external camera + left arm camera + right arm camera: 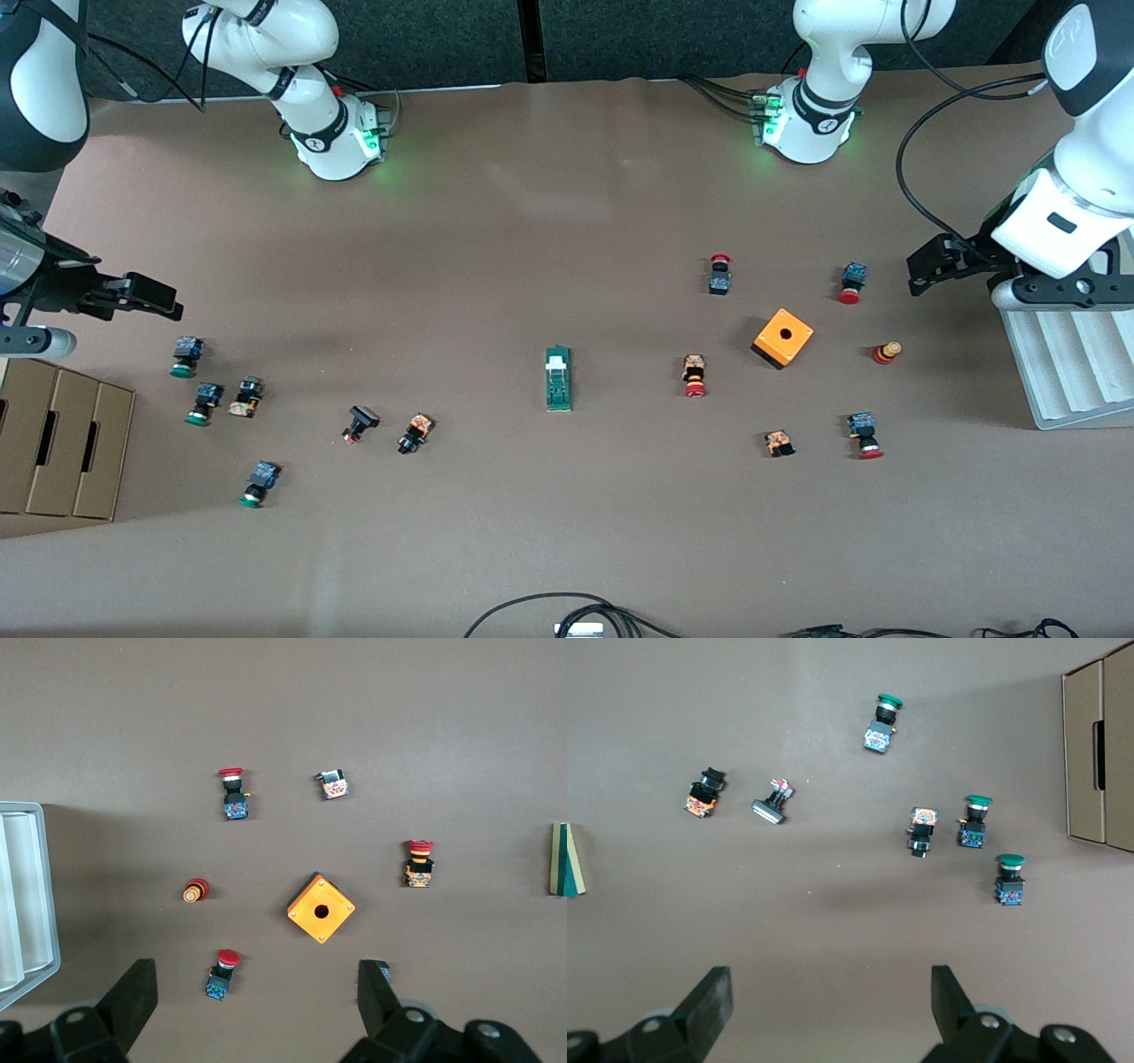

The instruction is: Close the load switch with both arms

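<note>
Load switch untouched; left end effector, right end effector spread wide, empty

The load switch lay flat on the brown table, about midway between the two arms' ends. It was a small, narrow green block, lying lengthwise toward the front camera. A white sliding piece sat at its end farther from that camera. Nothing touched it. Each wrist view caught only a sliver of its green edge.
</note>
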You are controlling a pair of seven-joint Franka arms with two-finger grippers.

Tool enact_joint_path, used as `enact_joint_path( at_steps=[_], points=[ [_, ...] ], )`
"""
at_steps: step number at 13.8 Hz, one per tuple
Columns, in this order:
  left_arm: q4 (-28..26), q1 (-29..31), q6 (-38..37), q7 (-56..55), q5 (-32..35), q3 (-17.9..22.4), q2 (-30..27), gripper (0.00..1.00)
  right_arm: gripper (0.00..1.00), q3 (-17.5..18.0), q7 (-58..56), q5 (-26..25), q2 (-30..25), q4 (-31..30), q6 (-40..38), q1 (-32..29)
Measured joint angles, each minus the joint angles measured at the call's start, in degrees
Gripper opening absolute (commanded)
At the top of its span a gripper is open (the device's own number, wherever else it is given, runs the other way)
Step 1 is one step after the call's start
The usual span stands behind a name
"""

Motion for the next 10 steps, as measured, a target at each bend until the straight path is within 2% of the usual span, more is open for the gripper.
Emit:
enact_joint_path(
  at_steps=[10],
  points=[
    [1.33,0.25,0.34,0.02,-1.75,0.16,1.33,1.00,1.00,0.00,0.00,0.00,0.00,0.00,-0.05,0.00]
  ],
)
